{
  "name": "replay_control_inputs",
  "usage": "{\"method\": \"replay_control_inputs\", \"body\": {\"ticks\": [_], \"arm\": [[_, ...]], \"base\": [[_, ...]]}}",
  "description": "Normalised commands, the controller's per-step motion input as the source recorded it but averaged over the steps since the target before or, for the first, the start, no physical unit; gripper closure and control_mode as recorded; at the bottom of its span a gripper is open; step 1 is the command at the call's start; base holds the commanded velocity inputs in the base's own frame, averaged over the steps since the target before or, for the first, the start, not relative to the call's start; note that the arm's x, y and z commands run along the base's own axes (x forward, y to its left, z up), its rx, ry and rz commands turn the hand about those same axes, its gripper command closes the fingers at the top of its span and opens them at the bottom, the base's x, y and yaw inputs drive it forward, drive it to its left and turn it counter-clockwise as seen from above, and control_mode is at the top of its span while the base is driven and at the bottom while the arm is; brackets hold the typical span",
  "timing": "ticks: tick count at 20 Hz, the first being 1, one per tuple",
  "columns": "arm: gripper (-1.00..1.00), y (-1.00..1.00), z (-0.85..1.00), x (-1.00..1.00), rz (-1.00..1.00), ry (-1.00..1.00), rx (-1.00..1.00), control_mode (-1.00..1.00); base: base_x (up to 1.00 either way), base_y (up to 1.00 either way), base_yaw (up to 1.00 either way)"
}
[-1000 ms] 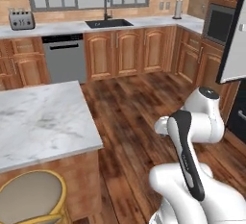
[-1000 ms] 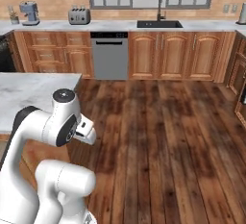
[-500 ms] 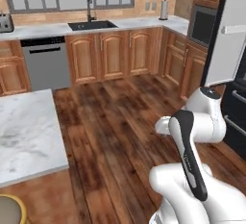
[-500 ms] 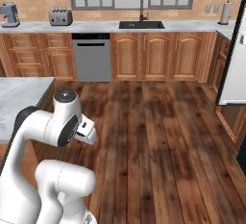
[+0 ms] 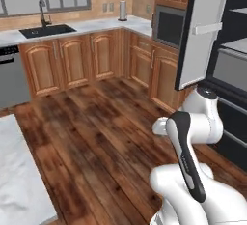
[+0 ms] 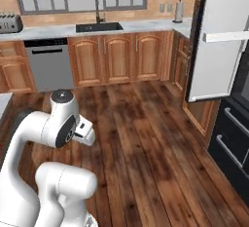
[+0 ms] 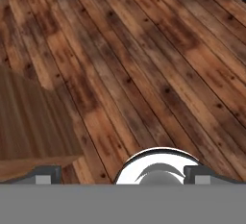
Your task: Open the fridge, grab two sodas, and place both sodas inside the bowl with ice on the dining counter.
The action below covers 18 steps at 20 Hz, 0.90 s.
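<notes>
Fridge (image 6: pixel 219 41) door apparently swung open, gripper (image 7: pixel 122 175) spread above floorboards.

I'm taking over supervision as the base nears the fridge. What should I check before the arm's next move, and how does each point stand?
1. Fridge door already open: ok, the white inner door panel stands swung out.
2. Gripper open and empty: ok.
3. Sodas located on the shelves: cannot tell.
4. Wooden floor toward the fridge free of obstacles: ok.
5. Arm folded close to the base: ok.
</notes>
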Motion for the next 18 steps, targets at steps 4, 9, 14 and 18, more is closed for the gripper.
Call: {"method": "replay_control_inputs", "body": {"ticks": [4,9,14,18], "arm": [[-1.00,0.00,0.00,0.00,0.00,0.00,0.00,1.00],[-1.00,0.00,0.00,0.00,0.00,0.00,0.00,1.00],[-1.00,0.00,0.00,0.00,0.00,0.00,0.00,1.00],[-1.00,0.00,0.00,0.00,0.00,0.00,0.00,1.00]], "base": [[0.28,-0.15,-0.57],[0.50,-0.04,-0.52],[0.97,0.01,-0.34],[0.90,0.00,-0.33]]}}
